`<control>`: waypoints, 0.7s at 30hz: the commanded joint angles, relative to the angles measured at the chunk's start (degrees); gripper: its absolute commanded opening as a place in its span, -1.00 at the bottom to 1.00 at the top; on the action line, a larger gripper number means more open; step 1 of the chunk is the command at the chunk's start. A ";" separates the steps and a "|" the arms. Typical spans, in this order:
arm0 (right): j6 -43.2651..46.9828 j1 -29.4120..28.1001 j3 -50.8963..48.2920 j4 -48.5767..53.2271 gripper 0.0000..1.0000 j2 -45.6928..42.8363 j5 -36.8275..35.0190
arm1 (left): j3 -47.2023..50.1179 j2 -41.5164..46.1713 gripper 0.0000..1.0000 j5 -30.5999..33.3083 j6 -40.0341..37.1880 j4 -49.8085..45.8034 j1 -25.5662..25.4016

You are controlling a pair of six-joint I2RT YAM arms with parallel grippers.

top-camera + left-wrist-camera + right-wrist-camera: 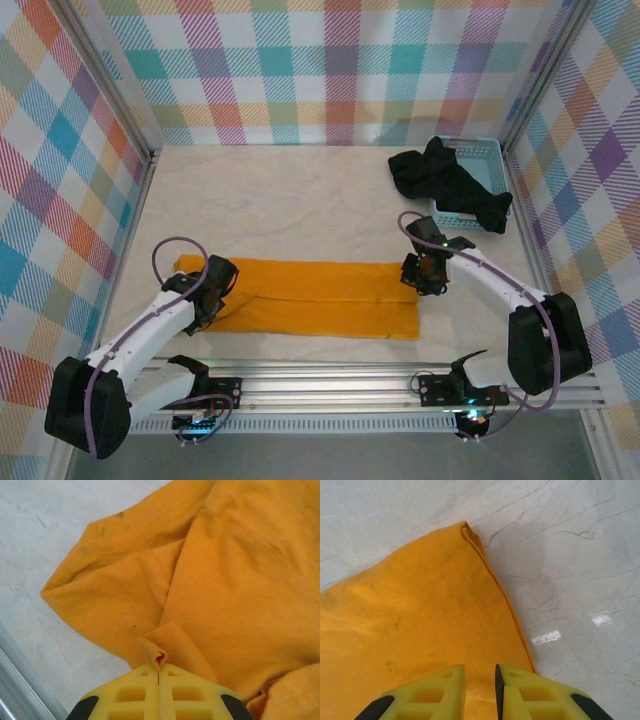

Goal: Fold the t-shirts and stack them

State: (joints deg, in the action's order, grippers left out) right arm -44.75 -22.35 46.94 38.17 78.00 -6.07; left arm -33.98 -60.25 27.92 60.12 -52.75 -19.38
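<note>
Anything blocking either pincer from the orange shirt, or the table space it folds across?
Nothing visible. Left pincer pinches a fold of the orange shirt; right pincer sits at its right edge. The black shirts and basket lie far back right.

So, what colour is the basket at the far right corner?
The basket is light blue; the top external view shows it best.
</note>
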 commanded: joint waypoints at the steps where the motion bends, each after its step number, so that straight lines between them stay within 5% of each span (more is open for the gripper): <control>1: -0.34 -0.89 2.00 -0.26 -0.53 0.59 0.59 | -0.16 -2.38 -0.95 -0.39 0.81 1.39 2.85; 8: -0.33 -1.21 1.69 0.32 -0.53 -0.39 0.01 | -1.62 -9.62 -0.94 -1.38 0.77 4.70 4.96; 13: -0.25 -1.21 1.61 0.05 -0.53 0.14 0.35 | -1.62 -11.88 -0.53 -1.20 0.70 6.17 6.12; 19: 0.36 -1.21 1.58 0.31 -0.52 -0.69 0.44 | -2.83 -9.26 -0.55 2.35 -5.46 7.56 8.83; 21: 0.46 -1.21 1.59 0.50 -0.52 -0.91 0.32 | -3.67 -9.55 -0.41 1.69 -6.95 6.73 10.30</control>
State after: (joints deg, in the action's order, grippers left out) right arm -44.60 -23.29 47.70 38.20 78.28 -5.98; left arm -35.59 -70.74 27.79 56.80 -45.89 -10.92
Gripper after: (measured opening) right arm 0.237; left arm 0.278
